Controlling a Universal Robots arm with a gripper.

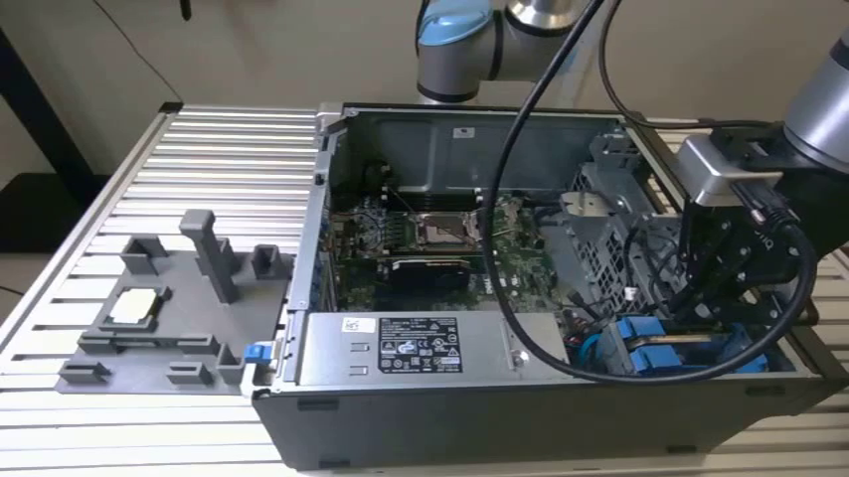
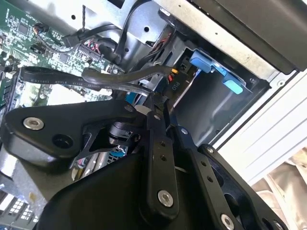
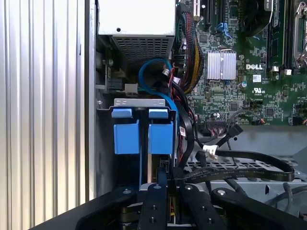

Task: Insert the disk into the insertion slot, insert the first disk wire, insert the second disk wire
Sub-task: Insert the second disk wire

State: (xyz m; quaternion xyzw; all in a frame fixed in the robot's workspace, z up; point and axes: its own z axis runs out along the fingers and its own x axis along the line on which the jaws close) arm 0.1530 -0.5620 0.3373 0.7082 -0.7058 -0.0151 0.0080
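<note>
Your gripper (image 3: pixel 165 184) sits w/ fingers closed down in the insertion slot (image 3: pixel 139 103) on the disk (image 3: pixel 159 165) edge betw. blue tabs; the exterior view adds the motherboard (image 1: pixel 424 238).

Green motherboard (image 1: pixel 438 238), grey fixture block (image 1: pixel 159 318), ribbed table (image 1: pixel 159 179).

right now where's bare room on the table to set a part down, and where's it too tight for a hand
Free: the ribbed table top at the exterior view's left, behind the grey fixture. Crowded: the case corner where the tool sits by the blue carriers and black cables.
</note>
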